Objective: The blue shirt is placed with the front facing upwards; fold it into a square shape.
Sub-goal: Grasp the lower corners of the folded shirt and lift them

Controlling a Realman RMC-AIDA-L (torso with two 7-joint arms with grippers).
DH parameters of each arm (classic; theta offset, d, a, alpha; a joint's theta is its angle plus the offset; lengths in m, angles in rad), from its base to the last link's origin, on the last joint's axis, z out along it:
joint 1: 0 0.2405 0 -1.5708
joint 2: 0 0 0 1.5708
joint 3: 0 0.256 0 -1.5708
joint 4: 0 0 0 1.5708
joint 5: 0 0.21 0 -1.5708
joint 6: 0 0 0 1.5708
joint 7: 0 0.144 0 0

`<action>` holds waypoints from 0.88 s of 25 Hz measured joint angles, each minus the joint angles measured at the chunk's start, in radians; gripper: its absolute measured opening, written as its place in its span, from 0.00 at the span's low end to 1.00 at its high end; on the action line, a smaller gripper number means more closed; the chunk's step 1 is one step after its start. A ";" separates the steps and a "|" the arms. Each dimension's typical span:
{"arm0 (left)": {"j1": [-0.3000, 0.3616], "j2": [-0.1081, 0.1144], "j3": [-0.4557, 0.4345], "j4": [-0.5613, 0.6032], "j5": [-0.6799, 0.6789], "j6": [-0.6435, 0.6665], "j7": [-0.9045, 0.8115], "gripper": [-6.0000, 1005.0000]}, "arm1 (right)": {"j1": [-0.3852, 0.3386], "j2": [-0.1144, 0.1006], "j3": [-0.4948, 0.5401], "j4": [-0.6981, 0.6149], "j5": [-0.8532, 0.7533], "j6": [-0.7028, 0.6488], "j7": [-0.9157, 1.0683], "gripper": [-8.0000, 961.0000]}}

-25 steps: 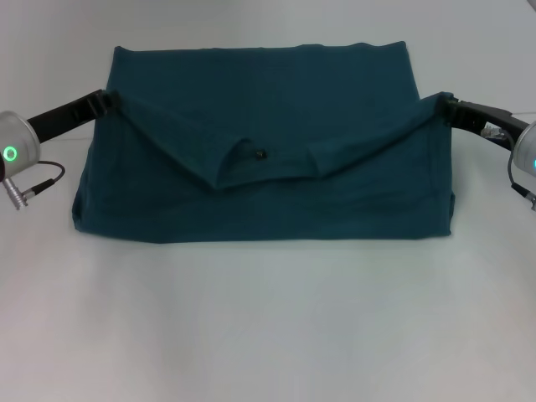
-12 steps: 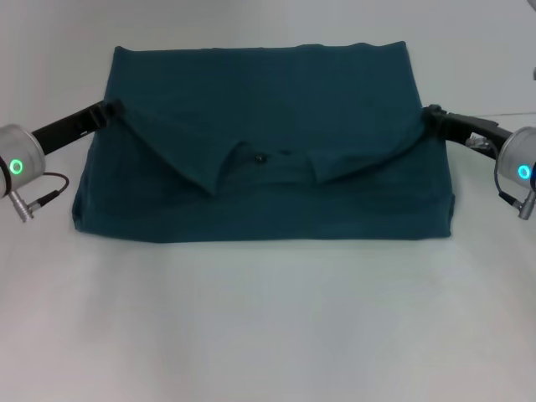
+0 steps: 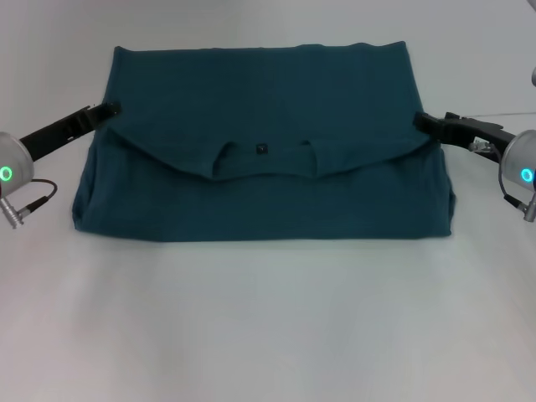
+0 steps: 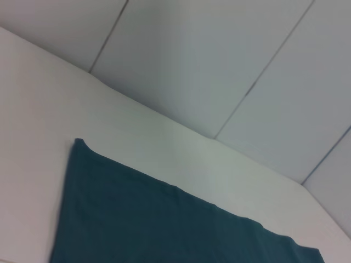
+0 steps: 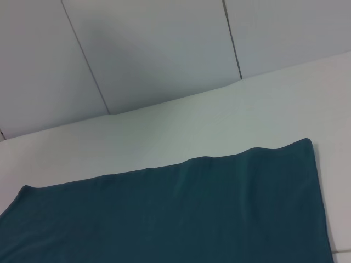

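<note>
A: Shirt [image 3: 264,142] lies flat on the white table [image 3: 268,327], folded to a wide block. Plain teal up, no print showing.

B: Edges?

A: Far edge straight, corners square. Near edge a thick fold, slightly bowed, both near corners rounded. Across the middle the top layer ends in a shallow curved hem, dipping lowest at centre. Collar notch there, small dark label [image 3: 260,149] in it.

B: Grippers?

A: Left gripper [image 3: 109,109] at the shirt's left edge, right where that curved hem starts. Tip touches or sits just off the cloth; cannot tell which. Right gripper [image 3: 421,121] at the matching spot on the right edge, tip over the cloth margin.

B: Fingers?

A: Opening on the right; cannot tell on the left. Both show as dark narrow tips and do not pinch cloth; the right's stand apart, whether the left's do is not readable. Wrist views show no fingers, only the shirt's far part and table.

B: Room to move?

A: Broad bare table on the near side of the shirt. Narrower strip beyond the far edge, then a panelled wall [image 5: 153,49]. Bare table outside both side edges, taken up partly by the arms. Left wrist view: far-left corner [image 4: 78,143] crisp, bare table all round it. Right wrist view: far edge gently wavy.
</note>
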 joint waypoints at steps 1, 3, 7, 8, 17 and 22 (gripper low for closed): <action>0.003 0.000 0.001 0.003 -0.003 0.000 0.000 0.35 | -0.001 0.000 0.000 -0.002 0.000 -0.003 0.000 0.49; 0.011 0.000 0.004 0.013 -0.004 0.011 0.000 0.49 | -0.007 -0.002 -0.002 -0.008 0.000 -0.016 -0.001 0.57; 0.046 0.001 0.027 0.048 -0.004 0.093 -0.005 0.65 | -0.042 -0.007 -0.006 -0.024 -0.004 -0.071 0.005 0.69; 0.046 0.001 0.027 0.048 -0.004 0.093 -0.005 0.68 | -0.054 -0.009 -0.006 -0.029 -0.004 -0.098 0.008 0.72; 0.129 0.001 0.156 0.150 0.005 0.245 -0.036 0.75 | -0.151 -0.051 -0.073 -0.128 -0.104 -0.296 0.250 0.71; 0.154 0.000 0.178 0.174 0.020 0.287 -0.038 0.75 | -0.152 -0.095 -0.124 -0.155 -0.227 -0.374 0.451 0.71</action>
